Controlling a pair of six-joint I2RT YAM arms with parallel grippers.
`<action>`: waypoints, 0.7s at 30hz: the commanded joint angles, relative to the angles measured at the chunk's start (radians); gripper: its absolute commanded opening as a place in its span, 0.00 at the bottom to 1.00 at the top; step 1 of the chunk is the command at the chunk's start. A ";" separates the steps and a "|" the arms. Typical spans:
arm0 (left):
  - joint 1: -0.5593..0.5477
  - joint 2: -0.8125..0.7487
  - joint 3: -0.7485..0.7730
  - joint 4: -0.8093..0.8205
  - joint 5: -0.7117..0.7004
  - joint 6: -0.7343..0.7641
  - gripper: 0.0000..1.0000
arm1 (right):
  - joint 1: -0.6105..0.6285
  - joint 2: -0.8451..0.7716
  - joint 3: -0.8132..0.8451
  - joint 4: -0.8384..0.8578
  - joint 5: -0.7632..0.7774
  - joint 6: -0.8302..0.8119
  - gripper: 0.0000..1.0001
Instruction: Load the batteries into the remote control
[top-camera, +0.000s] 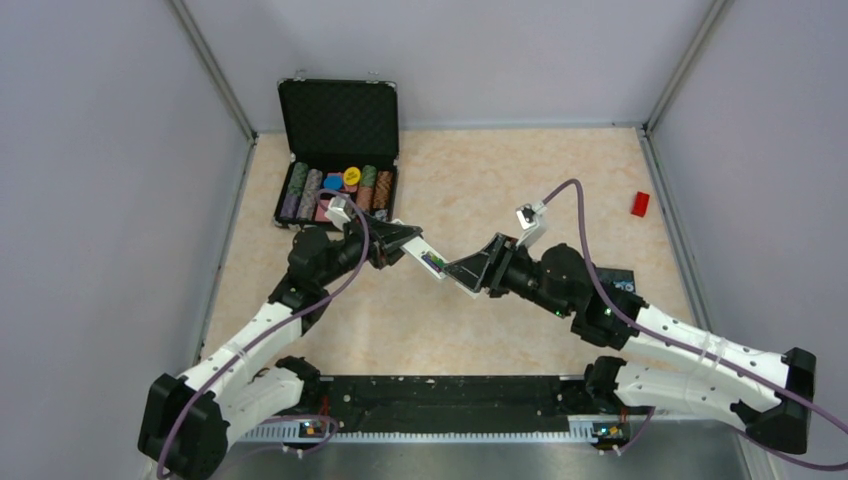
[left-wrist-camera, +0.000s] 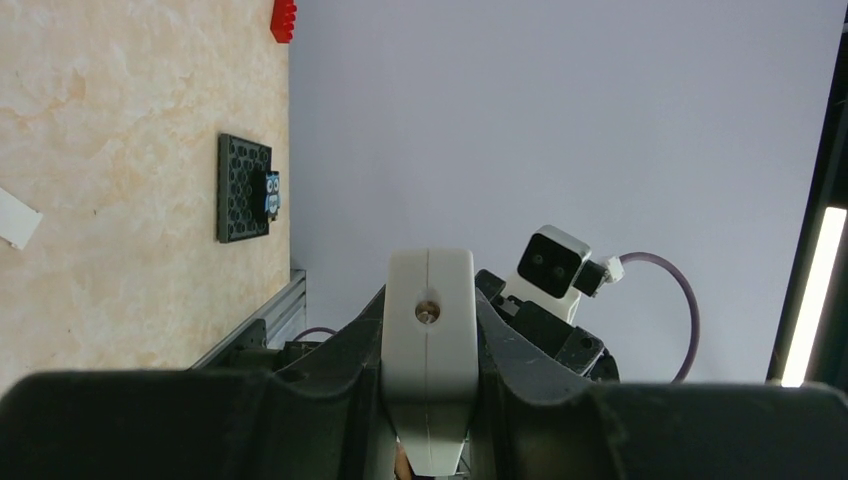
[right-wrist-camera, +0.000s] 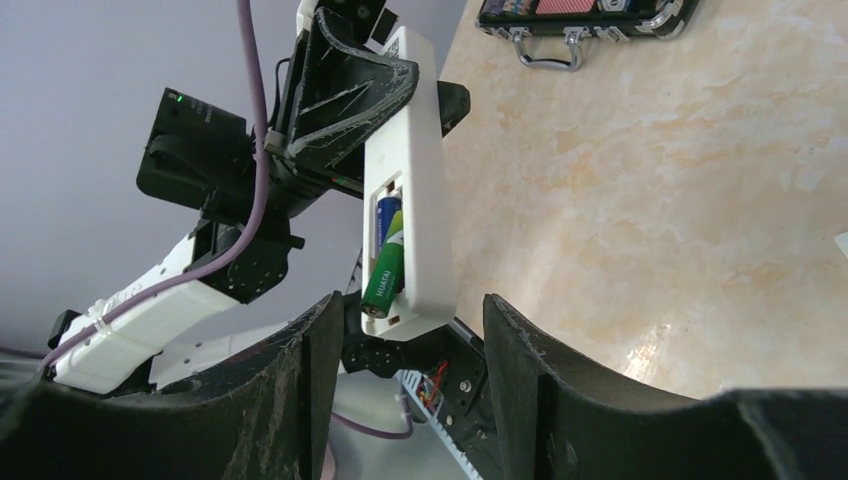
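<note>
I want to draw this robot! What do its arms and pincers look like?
The left arm and right arm have white shells and black joints. The left pincer and right pincer are black, with wedge-shaped fingers. Purple cables run to small white wrist cameras.

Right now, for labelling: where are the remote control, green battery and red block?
remote control (right-wrist-camera: 426, 190): right wrist view, casing beside recess.
green battery (right-wrist-camera: 384, 272): right wrist view, label middle.
red block (top-camera: 640, 203): top external view, top face.
</note>
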 joint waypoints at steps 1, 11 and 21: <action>-0.004 -0.035 0.051 0.023 -0.011 -0.031 0.00 | 0.009 0.000 -0.014 0.078 0.012 -0.008 0.52; -0.004 -0.038 0.046 0.039 -0.004 -0.036 0.00 | 0.010 0.019 -0.036 0.108 0.012 0.017 0.50; -0.004 -0.045 0.033 0.047 -0.004 -0.039 0.00 | 0.010 0.038 -0.047 0.129 -0.009 0.026 0.49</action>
